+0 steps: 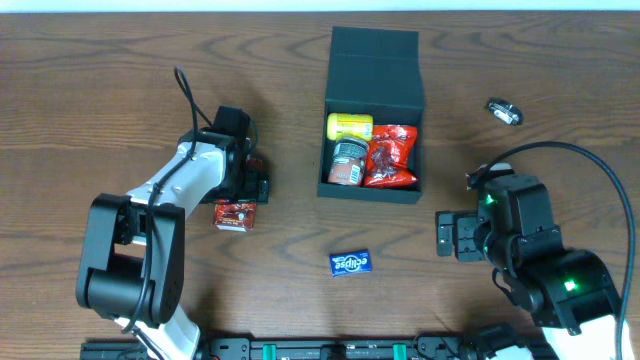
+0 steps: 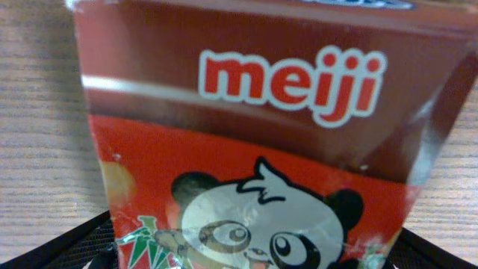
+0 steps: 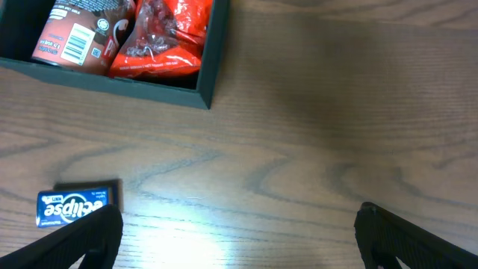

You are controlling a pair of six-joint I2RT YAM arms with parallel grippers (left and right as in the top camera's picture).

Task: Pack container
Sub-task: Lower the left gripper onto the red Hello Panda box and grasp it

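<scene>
The dark container [image 1: 372,58] stands open at the table's middle back, its lid folded away. Inside lie a yellow pack [image 1: 349,125], a brown can [image 1: 347,161] and a red bag [image 1: 391,156]. The container's near corner [image 3: 112,82] shows in the right wrist view. My left gripper [image 1: 243,192] is open, right at a red Meiji panda box [image 1: 236,214]. That box [image 2: 246,134] fills the left wrist view, between the wide-apart fingers [image 2: 78,245] with gaps on both sides. My right gripper [image 1: 445,235] hangs open over bare wood [image 3: 239,239].
A blue Eclipse gum pack [image 1: 351,263] lies in front of the container, well to the left of my right gripper. A small dark and silver item [image 1: 504,111] rests at the back right.
</scene>
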